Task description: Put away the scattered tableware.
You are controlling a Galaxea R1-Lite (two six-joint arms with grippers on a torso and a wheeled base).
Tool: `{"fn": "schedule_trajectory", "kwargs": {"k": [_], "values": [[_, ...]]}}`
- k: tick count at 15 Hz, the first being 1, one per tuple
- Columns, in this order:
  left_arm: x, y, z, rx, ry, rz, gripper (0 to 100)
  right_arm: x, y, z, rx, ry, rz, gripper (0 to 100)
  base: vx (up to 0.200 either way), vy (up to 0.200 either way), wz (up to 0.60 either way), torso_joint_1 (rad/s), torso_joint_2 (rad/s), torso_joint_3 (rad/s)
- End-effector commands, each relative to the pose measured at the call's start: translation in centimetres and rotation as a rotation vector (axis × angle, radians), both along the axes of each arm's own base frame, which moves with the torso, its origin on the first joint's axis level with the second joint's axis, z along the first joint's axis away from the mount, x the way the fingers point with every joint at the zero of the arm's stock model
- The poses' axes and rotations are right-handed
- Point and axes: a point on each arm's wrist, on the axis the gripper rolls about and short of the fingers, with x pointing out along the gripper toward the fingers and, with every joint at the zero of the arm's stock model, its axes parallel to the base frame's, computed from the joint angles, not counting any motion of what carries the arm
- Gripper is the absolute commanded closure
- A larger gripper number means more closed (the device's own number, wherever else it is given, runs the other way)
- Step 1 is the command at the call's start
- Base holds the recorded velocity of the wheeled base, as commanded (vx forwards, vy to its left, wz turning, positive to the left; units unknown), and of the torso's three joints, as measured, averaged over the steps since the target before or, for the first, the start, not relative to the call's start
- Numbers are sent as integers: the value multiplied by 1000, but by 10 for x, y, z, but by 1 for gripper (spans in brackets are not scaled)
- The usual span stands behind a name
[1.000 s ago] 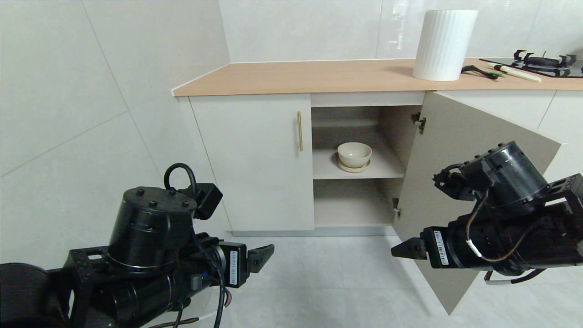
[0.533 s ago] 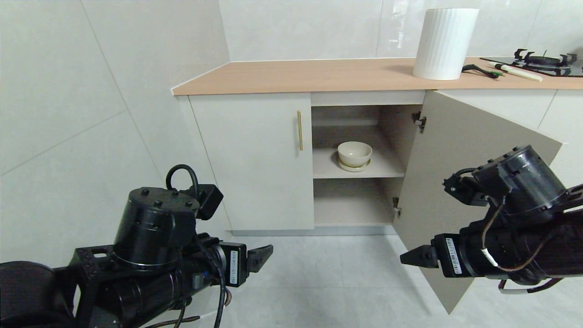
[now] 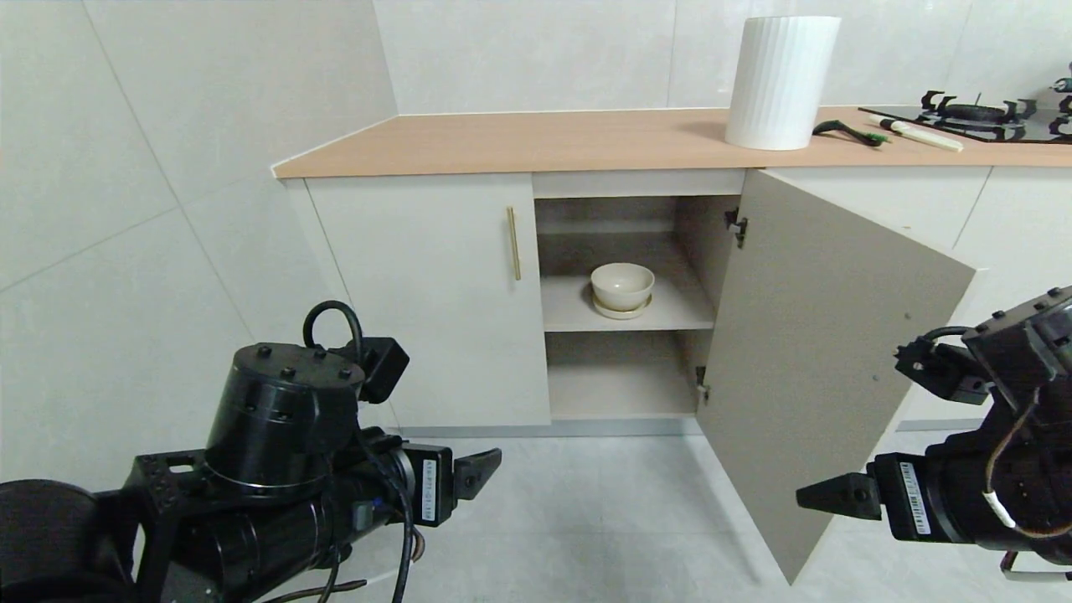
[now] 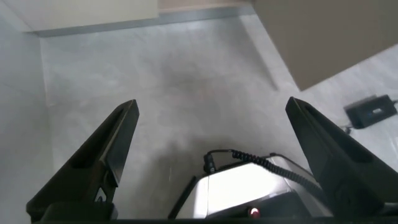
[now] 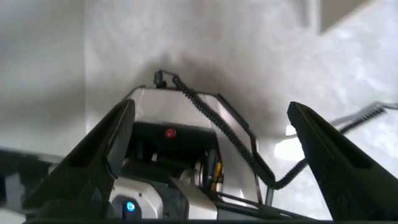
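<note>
**Bowl shelved in open cupboard; both pincers released, low over the floor**

Bowl sits upright on a small plate, on the upper shelf of the cupboard. The cupboard door is swung wide to the right. Both pieces are under the desk, at the far side.

Handling, as a judgement: the pair looks like glazed ceramic, so stiff, moderately heavy, slick and chippable. The best hold is across the bowl's rim, one finger inside and one outside. The plate beneath may slide if the bowl is dragged rather than lifted.

Left pincer is released, fingers spread wide and holding nothing. Right pincer is the same. Both are near, well apart from the shelf.

On the desk to the far right are a white ribbed cylinder and two loose utensils, probably the next pieces to put away.

Views: the head view gives the cupboard, bowl and desk. The wrist views look at floor tile and settle the finger spread, which the head view shows edge-on.
</note>
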Motion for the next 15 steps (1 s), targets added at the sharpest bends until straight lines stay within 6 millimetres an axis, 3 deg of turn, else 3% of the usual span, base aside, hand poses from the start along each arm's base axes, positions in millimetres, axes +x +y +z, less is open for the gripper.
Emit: {"fn": "schedule_trajectory", "kwargs": {"k": [1,5,9,12,15], "values": [[0,0,0,-1,-1,1,0,4,-8,0,2,1,-48,0,0,-200,0,-2,-2,2],[0,0,0,-1,-1,1,0,28,-45,-3,-2,1,-259,0,0,-200,0,0,5,6],[0,0,1,-4,-5,1,0,73,-89,2,6,-116,-463,0,0,0,0,0,0,0],[0,1,3,-11,-14,5,0,122,-107,-10,6,-147,-547,0,0,0,0,0,0,0],[3,4,4,-13,-17,24,0,153,-109,-30,-22,-154,-584,0,0,0,0,0,0,0]]}}
